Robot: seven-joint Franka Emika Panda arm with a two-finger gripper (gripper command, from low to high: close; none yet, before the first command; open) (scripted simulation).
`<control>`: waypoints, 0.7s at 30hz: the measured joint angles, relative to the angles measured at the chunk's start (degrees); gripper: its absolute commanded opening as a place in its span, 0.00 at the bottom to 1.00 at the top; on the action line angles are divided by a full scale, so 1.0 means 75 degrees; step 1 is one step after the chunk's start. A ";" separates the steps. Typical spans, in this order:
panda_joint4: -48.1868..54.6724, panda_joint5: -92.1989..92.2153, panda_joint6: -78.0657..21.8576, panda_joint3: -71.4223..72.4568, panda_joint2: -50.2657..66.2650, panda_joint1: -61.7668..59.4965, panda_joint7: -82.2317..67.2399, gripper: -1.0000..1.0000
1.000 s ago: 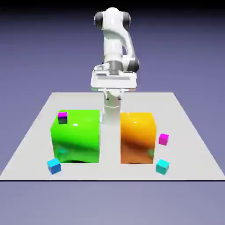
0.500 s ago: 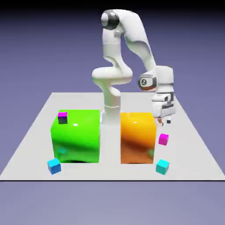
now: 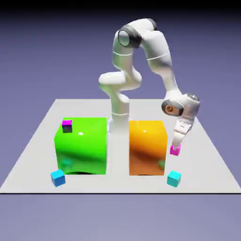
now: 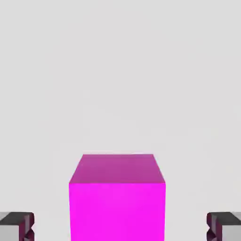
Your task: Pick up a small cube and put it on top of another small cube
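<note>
Cubes number six on the grey desk [image 3: 207, 155]: two big blocks, one green block [image 3: 81, 146] and one orange block [image 3: 148, 147], two tiny cyan cubes [image 3: 58, 177], and two tiny magenta ones. One small cube [image 3: 175, 150] of magenta sits on the desk directly under the gripper [image 3: 177, 145], whose jaws stand wide apart on either side of it without touching; in the hand view it [image 4: 117, 197] fills the space midway between the two grey fingertips [image 4: 17, 226], with clear gaps to each. The second magenta cube [image 3: 67, 125] rests on the green block's top, far from the jaws. One cyan cube [image 3: 173, 178] lies a little in front of the magenta cube under the jaws, the other well away.
</note>
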 measured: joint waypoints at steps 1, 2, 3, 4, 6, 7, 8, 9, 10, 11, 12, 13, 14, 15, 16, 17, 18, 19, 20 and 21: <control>0.0030 -0.0270 0.0134 -0.0198 0.0202 0.0133 0.0194 0.00; 0.0030 -0.0271 0.0134 -0.0199 0.0203 0.0133 0.0194 0.00; 0.0030 -0.0270 0.0135 -0.0199 0.0203 0.0133 0.0194 0.00; -0.0007 0.0062 -0.0029 0.0045 -0.0045 -0.0030 -0.0045 0.00; -0.0081 0.0729 -0.0357 0.0533 -0.0542 -0.0356 -0.0523 0.00; -0.0118 0.1062 -0.0521 0.0777 -0.0791 -0.0519 -0.0763 0.00; -0.0156 0.1395 -0.0686 0.1021 -0.1039 -0.0682 -0.1002 0.00; -0.0193 0.1729 -0.0850 0.1265 -0.1288 -0.0846 -0.1241 0.00; -0.0171 0.2000 -0.1009 0.1417 -0.1471 -0.0969 -0.1498 0.00; 0.0101 0.2005 -0.1148 0.1177 -0.1378 -0.0922 -0.1831 0.00; 0.0374 0.2008 -0.1286 0.0934 -0.1284 -0.0873 -0.2164 0.00; 0.0648 0.2012 -0.1424 0.0692 -0.1189 -0.0825 -0.2497 0.00; 0.0921 0.2015 -0.1562 0.0449 -0.1095 -0.0777 -0.2830 0.00; 0.1195 0.2019 -0.1700 0.0206 -0.1000 -0.0729 -0.3163 0.00; 0.1468 0.2022 -0.1839 -0.0037 -0.0905 -0.0680 -0.3496 0.00; 0.1742 0.2025 -0.1977 -0.0279 -0.0811 -0.0632 -0.3829 0.00; 0.2015 0.2028 -0.2115 -0.0522 -0.0716 -0.0584 -0.4162 0.00; 0.2288 0.2031 -0.2253 -0.0765 -0.0622 -0.0535 -0.4494 0.00; 0.2562 0.2034 -0.2392 -0.1007 -0.0527 -0.0487 -0.4827 0.00; 0.2835 0.2037 -0.2530 -0.1250 -0.0433 -0.0439 -0.5159 0.00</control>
